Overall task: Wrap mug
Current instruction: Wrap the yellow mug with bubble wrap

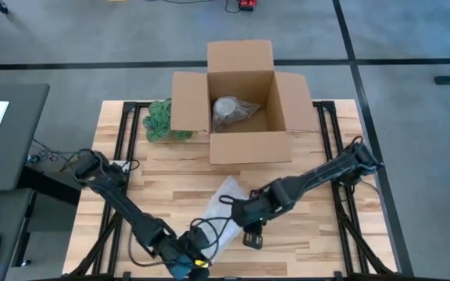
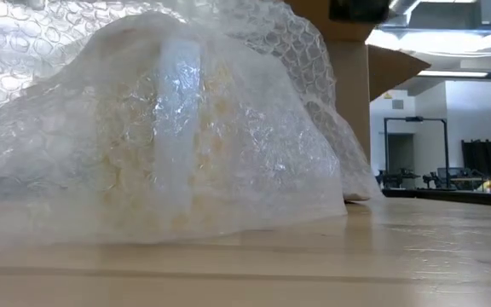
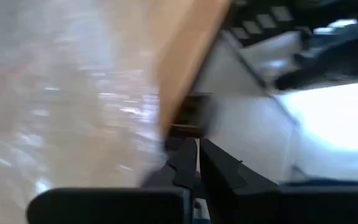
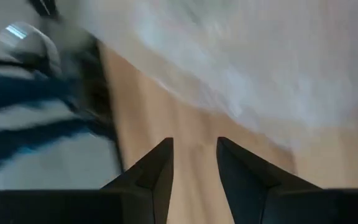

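Overhead layout of a two-arm wrapping station. A bundle of bubble wrap (image 1: 223, 209) lies on the wooden desk (image 1: 326, 234) in the lower centre of the frame, below an open cardboard box (image 1: 241, 105) that already holds one wrapped item (image 1: 231, 112); a green tangle (image 1: 161, 121) sits at the box's left. The mug itself cannot be made out: in the table-level view the bubble wrap (image 2: 160, 128) fills the left and centre of the frame, and only a yellowish shape shows through the film, presumably the mug, so its opening, handle and long axis cannot be told. The bundle as a whole runs diagonally, from the lower left toward the upper right of the overhead frame. The right tool (image 1: 250, 226) sits at the bundle's lower right edge; its wrist view shows the right tool (image 4: 194, 168) with its two fingers parted by a narrow gap and nothing between them, the wrap lying ahead of it. The left tool (image 1: 186, 264) is at the bottom edge, just beside the bundle's lower left end; in its wrist view the left tool (image 3: 197, 163) has its fingers closed together, with nothing visibly gripped. The tools flank the loose end, probably to fold it over.
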Tool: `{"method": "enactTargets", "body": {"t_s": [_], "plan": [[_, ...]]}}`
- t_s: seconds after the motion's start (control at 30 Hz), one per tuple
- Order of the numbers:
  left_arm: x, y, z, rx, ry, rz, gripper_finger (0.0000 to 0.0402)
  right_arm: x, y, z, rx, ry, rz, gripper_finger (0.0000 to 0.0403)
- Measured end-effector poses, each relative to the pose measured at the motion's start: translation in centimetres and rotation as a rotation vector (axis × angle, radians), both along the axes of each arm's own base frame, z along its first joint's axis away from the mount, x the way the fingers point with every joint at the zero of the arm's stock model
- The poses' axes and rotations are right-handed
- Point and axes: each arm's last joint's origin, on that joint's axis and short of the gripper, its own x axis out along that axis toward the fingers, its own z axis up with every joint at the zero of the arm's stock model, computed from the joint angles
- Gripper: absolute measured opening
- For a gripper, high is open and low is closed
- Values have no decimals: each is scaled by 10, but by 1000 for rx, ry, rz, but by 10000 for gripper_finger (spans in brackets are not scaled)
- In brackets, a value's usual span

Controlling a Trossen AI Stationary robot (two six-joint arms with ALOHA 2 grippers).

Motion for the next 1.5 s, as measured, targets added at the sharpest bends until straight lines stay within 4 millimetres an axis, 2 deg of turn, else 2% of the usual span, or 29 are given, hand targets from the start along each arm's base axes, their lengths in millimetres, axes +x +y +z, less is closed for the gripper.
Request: {"method": "enactTargets", "body": {"t_s": [0.13, 0.23, 0.37, 0.43, 0.6, 0.67, 0.83, 1.0, 1.2, 1.37, 1.5], "plan": [[-23, 0, 39, -73, -59, -99, 0, 11, 5, 28, 102, -194, 6, 111], [-51, 7, 68, -83, -61, -136, 0, 22, 7, 34, 156, -303, -34, 109], [-90, 25, 92, -1, -41, -83, 0, 40, -1, 22, 176, -324, -138, 88], [-105, 36, 98, 58, -33, -37, 0, 57, -7, 12, 197, -347, -176, 69], [-135, 59, 105, 181, 21, 33, 0, 74, -9, -11, 199, -284, -203, 9], [-141, 65, 105, 214, 40, 30, 0, 76, -8, -24, 166, -195, -211, 5], [-146, 70, 107, 273, 52, -9, 0, 95, -1, -42, 176, -174, -189, 1], [-148, 72, 107, 310, 56, -42, 0, 102, 4, -71, 64, -42, -242, 0], [-148, 72, 106, 325, 62, -78, 0, 110, 4, -89, 13, 28, -276, 0], [-148, 72, 106, 326, 59, -82, 0, 113, 2, -111, -7, 91, -302, 0], [-148, 72, 106, 328, 58, -80, 0, 114, 2, -112, -5, 101, -302, 0]]}}
